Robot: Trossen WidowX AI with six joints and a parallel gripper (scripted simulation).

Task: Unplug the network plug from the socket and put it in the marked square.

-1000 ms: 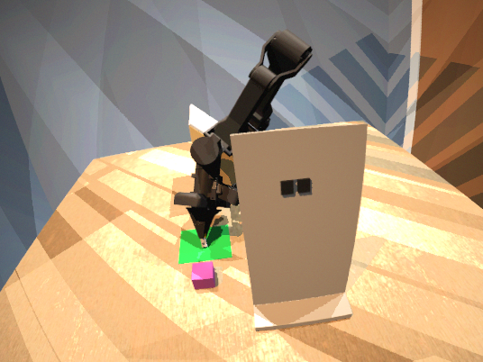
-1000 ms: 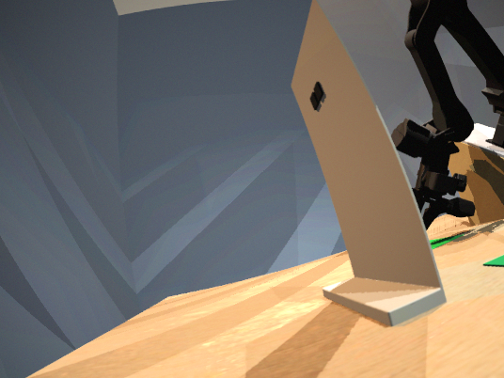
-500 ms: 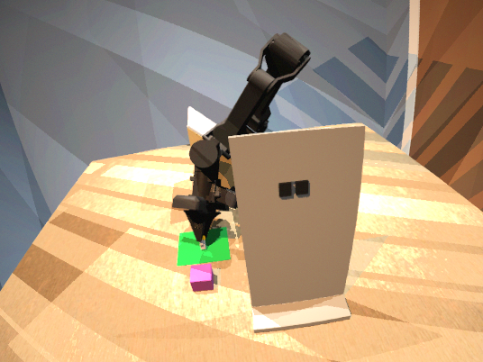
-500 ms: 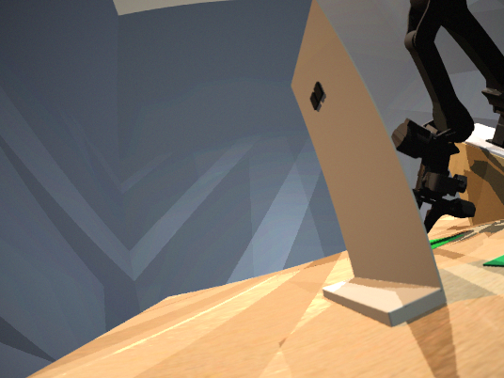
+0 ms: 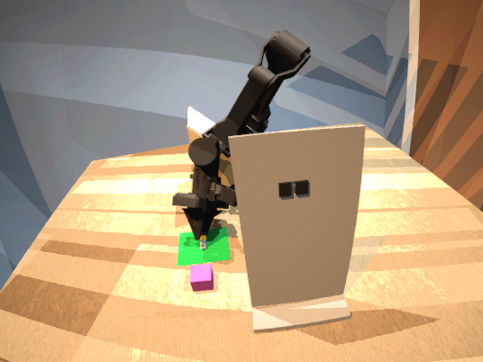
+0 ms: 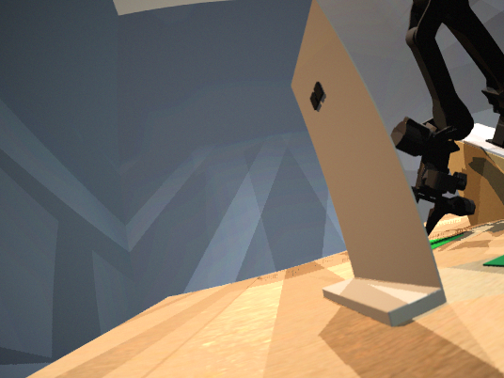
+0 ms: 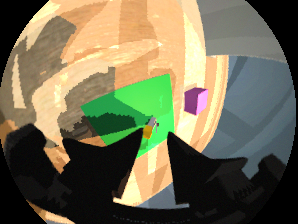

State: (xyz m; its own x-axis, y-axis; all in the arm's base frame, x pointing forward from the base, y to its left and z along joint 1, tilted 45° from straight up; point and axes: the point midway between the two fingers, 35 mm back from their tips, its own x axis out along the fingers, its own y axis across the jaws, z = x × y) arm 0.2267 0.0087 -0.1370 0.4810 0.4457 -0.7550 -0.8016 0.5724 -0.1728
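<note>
The small plug [image 5: 205, 244] [image 7: 151, 123], grey-white with a yellow end, lies on the green marked square [image 5: 186, 257] [image 7: 150, 92], inside its edges. My gripper [image 5: 202, 236] [image 7: 154, 132] points down at it and is partly open. In the wrist view the yellow end is near the left fingertip, with a gap to the right fingertip. Whether the left finger touches the plug cannot be told. The upright panel [image 5: 297, 252] [image 6: 376, 212] bears two dark blocks [image 5: 294, 188] [image 6: 318, 96] high up. It hides the fingertips in the exterior view.
A purple cube [image 5: 202, 277] [image 7: 195, 101] stands on the table just beside the green square. The panel and its foot [image 5: 302, 315] [image 6: 385, 301] stand close to the arm's side. Another green patch [image 6: 496, 261] shows at the right edge of the exterior view.
</note>
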